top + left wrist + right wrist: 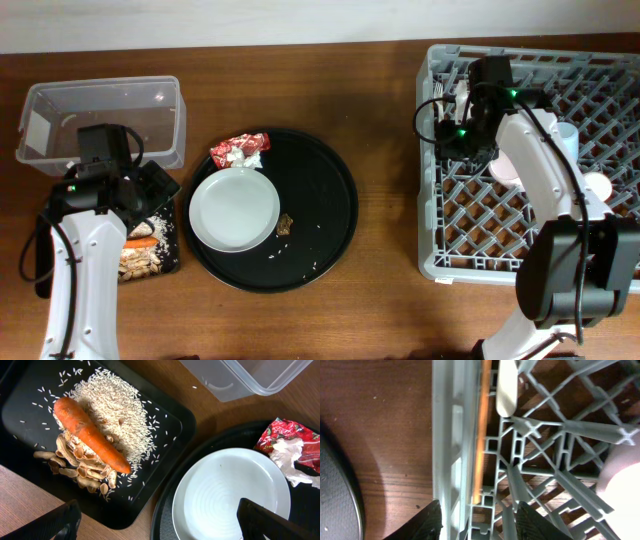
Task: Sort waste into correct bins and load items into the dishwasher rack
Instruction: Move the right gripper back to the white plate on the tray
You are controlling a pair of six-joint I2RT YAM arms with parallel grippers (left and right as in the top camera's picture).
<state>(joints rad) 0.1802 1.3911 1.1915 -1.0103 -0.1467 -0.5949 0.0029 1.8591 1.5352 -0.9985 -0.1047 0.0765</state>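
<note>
My left gripper (162,527) hangs open and empty over the near rim of the flat black tray (185,425) and the pale plate (230,490). On that tray lie an orange carrot (90,435), white rice (120,405) and beige scraps (80,465). The red-and-white wrapper (290,440) sits beside the plate. My right gripper (477,525) stands open astride the left wall of the grey rack (450,435), holding nothing. A white fork (507,390) lies on the rack's grid ahead of it. The pinkish bowl (620,480) shows at the right.
The clear tub (100,120) stands at the back left, beyond the flat tray. The round black tray (330,200) carries the plate, the wrapper and a small brown lump (286,224). A white cup (566,138) stands in the rack.
</note>
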